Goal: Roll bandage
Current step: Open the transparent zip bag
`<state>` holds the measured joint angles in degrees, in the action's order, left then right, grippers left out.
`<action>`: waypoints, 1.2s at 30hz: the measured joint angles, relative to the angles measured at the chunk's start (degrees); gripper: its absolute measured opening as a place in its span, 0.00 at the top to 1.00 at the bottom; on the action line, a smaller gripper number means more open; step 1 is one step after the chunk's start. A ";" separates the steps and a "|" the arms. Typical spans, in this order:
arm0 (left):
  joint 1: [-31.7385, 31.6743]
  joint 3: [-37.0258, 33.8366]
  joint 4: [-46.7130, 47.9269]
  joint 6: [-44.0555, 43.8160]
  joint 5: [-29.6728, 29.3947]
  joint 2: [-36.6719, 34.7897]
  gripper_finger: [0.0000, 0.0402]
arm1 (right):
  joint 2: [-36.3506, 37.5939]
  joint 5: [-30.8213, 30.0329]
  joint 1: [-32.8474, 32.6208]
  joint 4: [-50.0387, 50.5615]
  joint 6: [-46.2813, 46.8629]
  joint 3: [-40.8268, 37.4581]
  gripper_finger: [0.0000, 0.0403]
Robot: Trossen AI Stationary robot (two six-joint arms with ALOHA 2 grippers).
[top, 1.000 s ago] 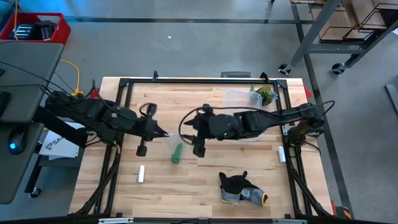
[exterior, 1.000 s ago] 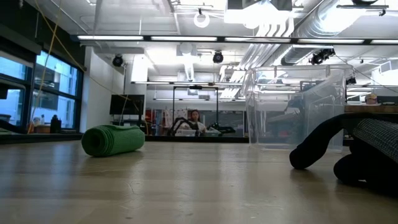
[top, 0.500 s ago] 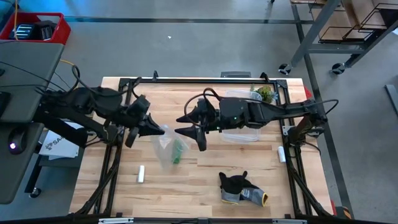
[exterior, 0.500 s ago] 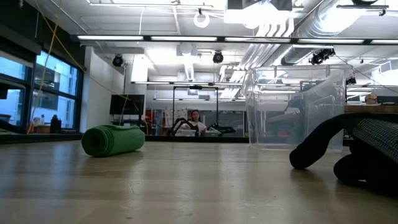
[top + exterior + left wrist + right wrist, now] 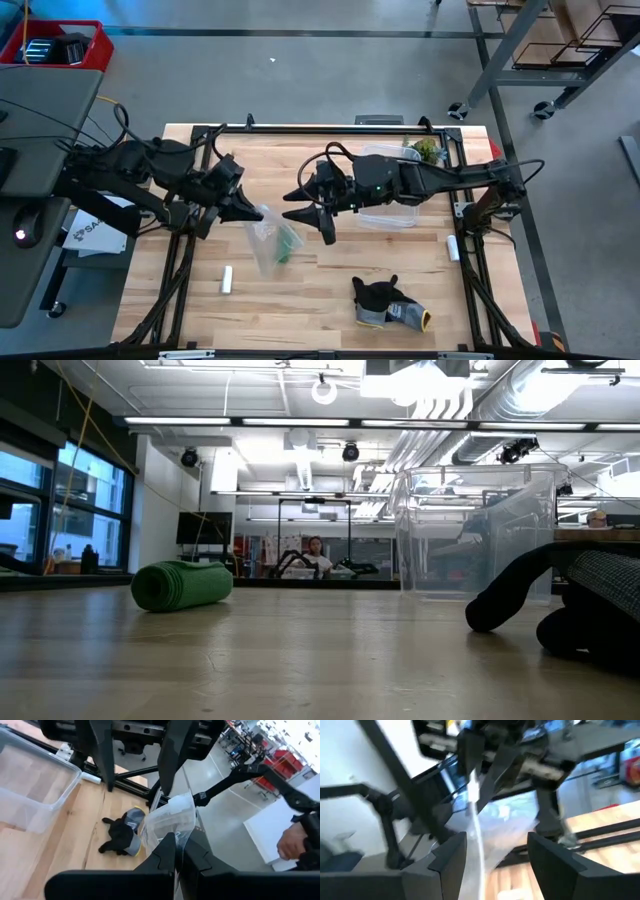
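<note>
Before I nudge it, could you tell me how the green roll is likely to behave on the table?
The roll lies on its side as a cylinder, so a push across its length would probably send it rolling. It looks like soft wound fabric, so probably light and squashy. Its outer end may loosen if nothing holds it.

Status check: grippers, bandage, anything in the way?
Left gripper shut on clear bag, lifted over table middle. Right gripper open beside it. Bandage rolled, on table under bag. Nothing blocking.
</note>
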<state>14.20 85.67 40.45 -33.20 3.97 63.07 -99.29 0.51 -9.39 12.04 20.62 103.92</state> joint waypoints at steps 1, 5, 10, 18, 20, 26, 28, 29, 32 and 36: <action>0.02 0.00 0.12 0.76 0.08 0.00 1.00 | 0.00 1.81 -0.06 1.21 0.06 0.00 0.51; 0.45 -0.01 0.46 7.26 4.56 -0.57 1.00 | -0.05 5.30 -1.51 8.13 -0.06 -0.11 0.51; 2.75 -0.02 3.50 21.19 6.46 -0.74 1.00 | -1.84 4.84 -3.24 9.32 0.99 -1.65 0.53; 7.24 -0.05 10.40 36.53 3.89 1.88 1.00 | -5.16 0.96 -3.93 3.36 1.21 -1.69 0.65; 7.37 -0.07 10.55 37.79 3.40 2.61 1.00 | -5.60 0.92 -3.91 1.53 1.09 -1.70 0.66; 7.37 -0.07 10.56 39.80 2.61 4.01 1.00 | -5.89 -1.06 -4.24 0.57 -4.09 -1.68 0.66; 7.34 -0.07 10.53 39.86 2.60 4.21 1.00 | -5.97 -2.37 -4.24 0.83 -6.23 -1.68 0.66; 7.34 -0.07 10.49 39.86 2.60 4.26 1.00 | -5.97 -2.65 -4.24 0.90 -7.09 -1.68 0.66; 7.34 -0.07 10.34 39.59 2.34 4.28 1.00 | -5.95 -3.03 -4.24 1.10 -8.87 -1.68 0.66; 7.31 -0.07 10.34 39.47 0.29 4.28 1.00 | -6.33 -2.95 -4.24 1.59 -9.27 -1.68 0.66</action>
<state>21.51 85.60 50.78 6.26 4.26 67.35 -105.62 -2.44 -13.63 13.63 11.35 102.24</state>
